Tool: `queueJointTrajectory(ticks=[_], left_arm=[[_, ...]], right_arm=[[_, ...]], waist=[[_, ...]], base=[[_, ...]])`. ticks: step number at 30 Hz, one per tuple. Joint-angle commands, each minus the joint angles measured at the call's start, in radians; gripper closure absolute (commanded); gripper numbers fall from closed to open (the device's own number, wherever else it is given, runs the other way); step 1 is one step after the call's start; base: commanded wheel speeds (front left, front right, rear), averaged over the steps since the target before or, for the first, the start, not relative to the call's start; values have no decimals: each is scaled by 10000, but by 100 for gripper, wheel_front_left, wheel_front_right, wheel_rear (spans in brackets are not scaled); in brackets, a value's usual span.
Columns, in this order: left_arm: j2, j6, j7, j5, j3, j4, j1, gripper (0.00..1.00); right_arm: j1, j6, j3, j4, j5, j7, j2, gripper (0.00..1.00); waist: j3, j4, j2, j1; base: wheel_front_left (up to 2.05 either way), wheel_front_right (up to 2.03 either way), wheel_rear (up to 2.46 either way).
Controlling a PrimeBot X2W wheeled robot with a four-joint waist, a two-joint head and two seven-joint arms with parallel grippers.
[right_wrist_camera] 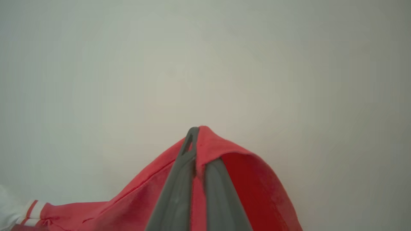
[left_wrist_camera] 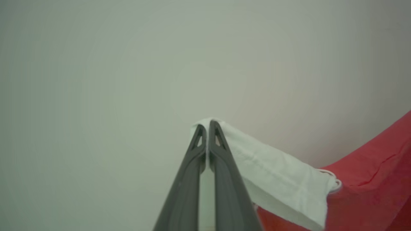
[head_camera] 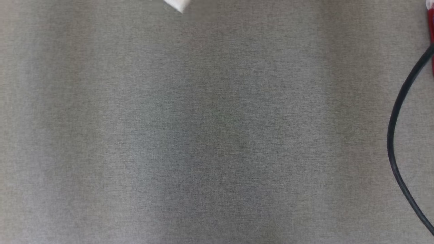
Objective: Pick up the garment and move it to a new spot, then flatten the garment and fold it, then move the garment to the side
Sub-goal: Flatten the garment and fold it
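The garment is red with white parts. In the left wrist view my left gripper (left_wrist_camera: 207, 126) is shut on a white piece of the garment (left_wrist_camera: 279, 179), and red cloth trails off to the lower right. In the right wrist view my right gripper (right_wrist_camera: 197, 133) is shut on a red fold of the garment (right_wrist_camera: 244, 179); cloth drapes over its right finger, and a white-striped cuff (right_wrist_camera: 30, 211) lies at the lower left. In the head view a white tip of the garment (head_camera: 178, 4) shows at the top edge and a red sliver (head_camera: 430, 30) at the upper right edge.
A grey woven tabletop (head_camera: 203, 135) spans the head view. A black cable (head_camera: 396, 135) curves along its right edge. Both wrist views look onto a pale grey surface beyond the fingers.
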Motion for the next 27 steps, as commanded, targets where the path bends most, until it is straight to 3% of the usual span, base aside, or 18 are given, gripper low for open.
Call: queueJointTrajectory(ticks=[1,8,13,20,27], left_arm=[[-5,-32,-76,12,-75,101,-141,100],[-91,-46,-655,-251,-305,252,-311,100],[60,-58,-911,-644,-288,-208,508,100],[630,-62,-1014,-1213,-227,-1285,2743,100],[1077,141,-1035,-1952,334,-3063,6034,100]], right_arm=[[-58,0,72,-27,-29,-37,-41,100],[320,0,694,-670,233,12,-480,100],[1253,0,1382,-1870,946,109,-1042,100],[3214,0,2386,-3447,1913,-334,-1453,100],[5721,0,3354,-4864,2726,-778,-2112,100]], waist=[[59,44,-3,1],[504,151,-3,1],[508,49,-3,1],[-260,-331,-3,1],[-1493,-566,-3,1]], base=[[0,0,0],[0,0,0],[0,0,0],[0,0,0],[0,0,0]])
